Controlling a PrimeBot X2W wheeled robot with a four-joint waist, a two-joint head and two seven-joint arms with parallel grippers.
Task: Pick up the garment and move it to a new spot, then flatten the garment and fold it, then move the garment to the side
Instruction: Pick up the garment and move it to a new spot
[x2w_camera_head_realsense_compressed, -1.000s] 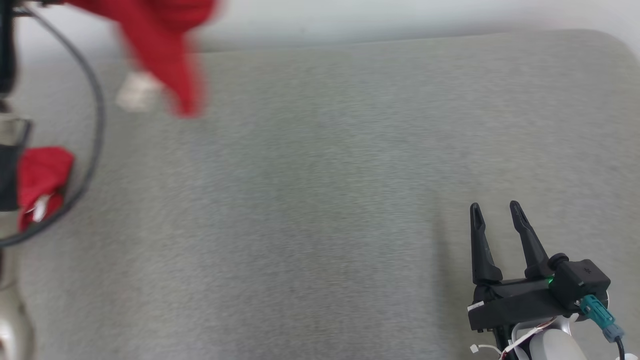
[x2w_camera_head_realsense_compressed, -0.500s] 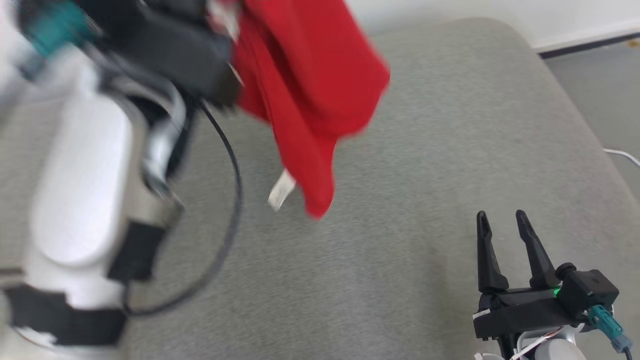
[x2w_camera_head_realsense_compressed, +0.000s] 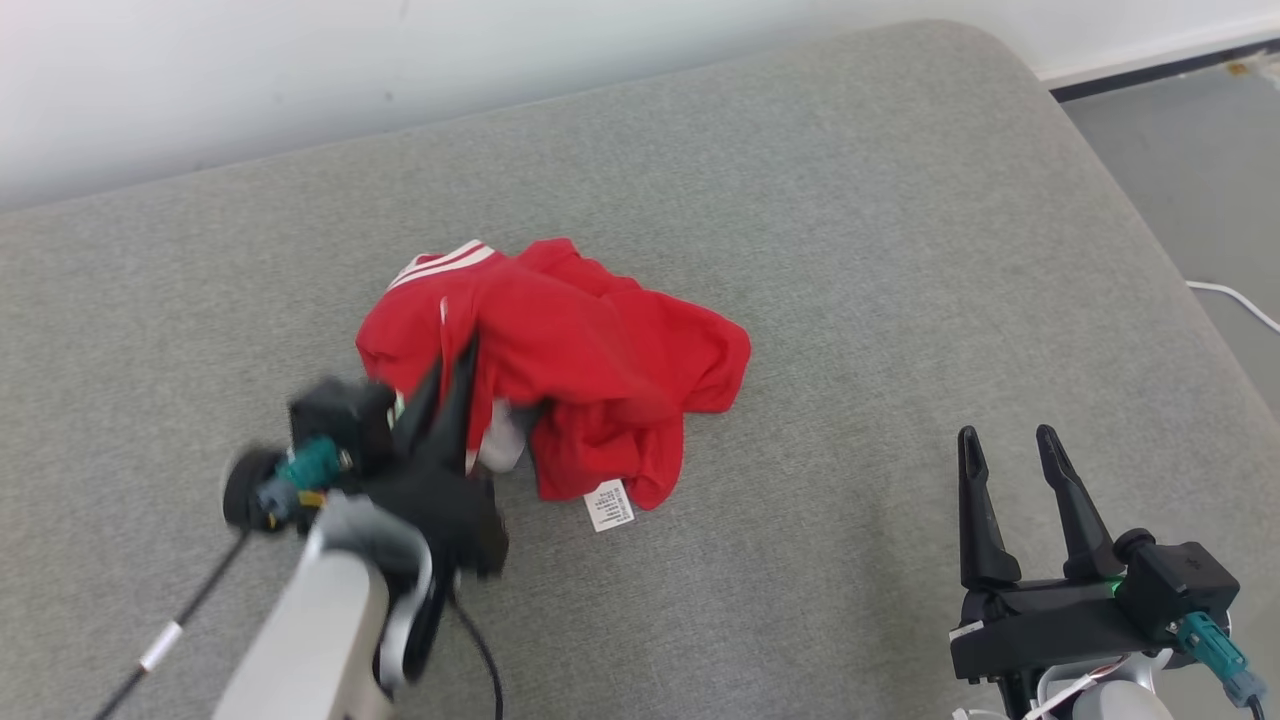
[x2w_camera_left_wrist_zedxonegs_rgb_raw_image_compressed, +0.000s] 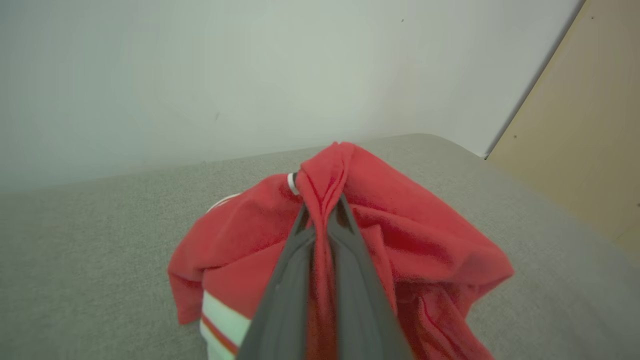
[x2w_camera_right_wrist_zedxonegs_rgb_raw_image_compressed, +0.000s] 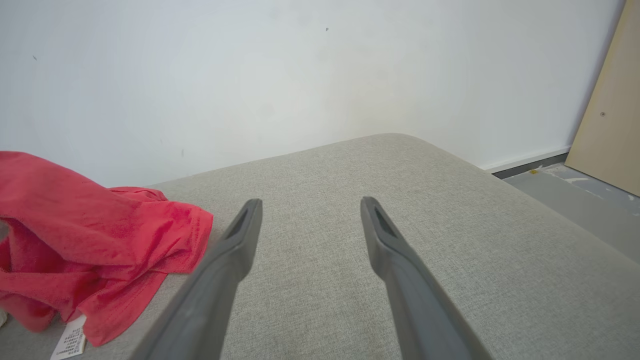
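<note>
The garment (x2w_camera_head_realsense_compressed: 590, 370) is a crumpled red shirt with white stripes and a white label, lying in a heap on the grey cushion (x2w_camera_head_realsense_compressed: 850, 250). My left gripper (x2w_camera_head_realsense_compressed: 450, 375) is shut on a fold of the garment (x2w_camera_left_wrist_zedxonegs_rgb_raw_image_compressed: 325, 185) at the heap's left side, and the cloth is pinched between its dark fingers (x2w_camera_left_wrist_zedxonegs_rgb_raw_image_compressed: 290, 270). My right gripper (x2w_camera_head_realsense_compressed: 1005, 440) stands open at the lower right, well clear of the cloth, with nothing between its fingers (x2w_camera_right_wrist_zedxonegs_rgb_raw_image_compressed: 235, 250). The garment (x2w_camera_right_wrist_zedxonegs_rgb_raw_image_compressed: 95, 235) lies to the left of it in the right wrist view.
A white wall (x2w_camera_head_realsense_compressed: 300, 60) runs behind the cushion. The cushion's rounded right edge drops to a grey floor (x2w_camera_head_realsense_compressed: 1190, 150) with a white cable (x2w_camera_head_realsense_compressed: 1235, 305). A beige panel (x2w_camera_right_wrist_zedxonegs_rgb_raw_image_compressed: 607, 110) leans at the far right.
The garment was hanging in the air from my left gripper and now rests in a heap on the cushion. The left arm has come down with it. The head camera has also shifted.
</note>
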